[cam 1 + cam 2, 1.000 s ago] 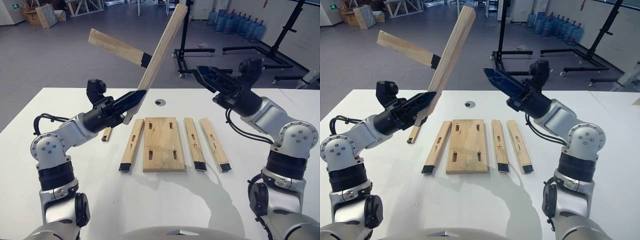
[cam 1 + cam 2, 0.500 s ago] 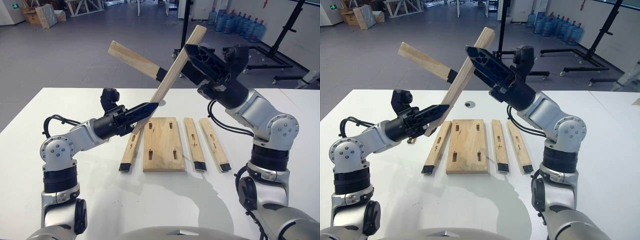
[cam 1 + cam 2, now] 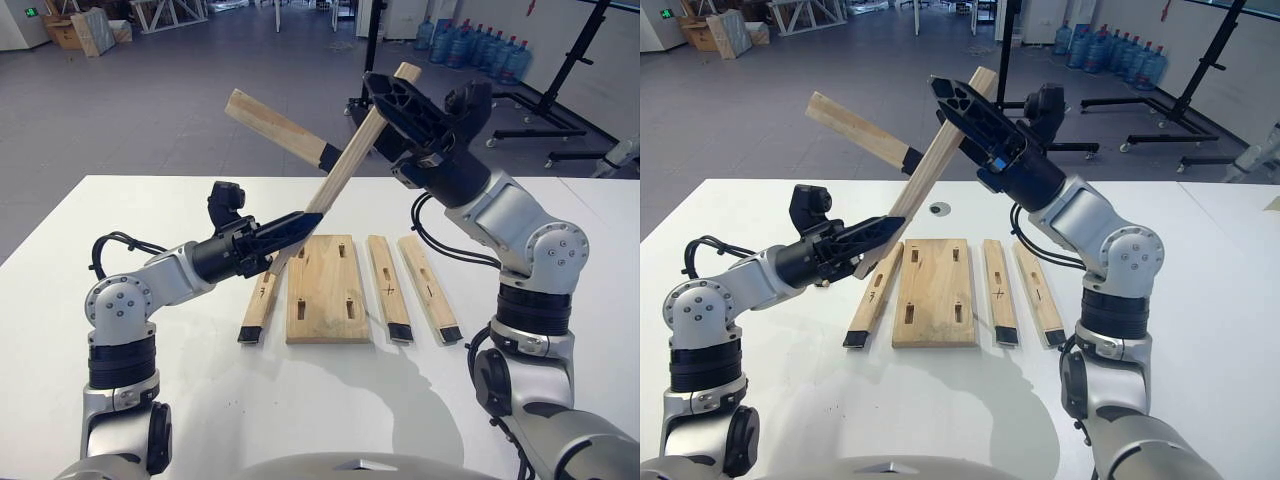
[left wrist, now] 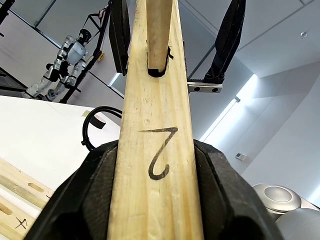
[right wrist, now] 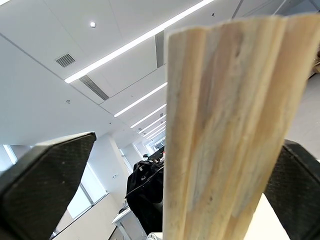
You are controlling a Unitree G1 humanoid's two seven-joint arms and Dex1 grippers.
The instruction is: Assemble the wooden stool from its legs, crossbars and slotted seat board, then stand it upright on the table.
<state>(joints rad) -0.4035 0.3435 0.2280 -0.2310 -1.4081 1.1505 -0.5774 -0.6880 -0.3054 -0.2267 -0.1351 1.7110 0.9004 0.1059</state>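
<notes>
Wooden leg (image 3: pixel 350 165) clamped in your left gripper (image 3: pixel 303 220) above the seat board (image 3: pixel 325 300), right gripper (image 3: pixel 386 95) spread wide around its top, so close skewed and the crossbar (image 3: pixel 275 125) could pop out.

Seat board (image 3: pixel 328 288) between legs (image 3: pixel 258 305) (one left, two right) on table (image 3: pixel 330 400)

The held leg (image 3: pixel 345 165) has its lower end sticking out below the fingers of the left gripper (image 3: pixel 305 220), and the right gripper (image 3: pixel 378 95) covers part of its upper stretch. The left arm (image 3: pixel 760 280) hides most of a short wooden piece (image 3: pixel 823 283). In the right wrist view the leg's bottom is cut off.
</notes>
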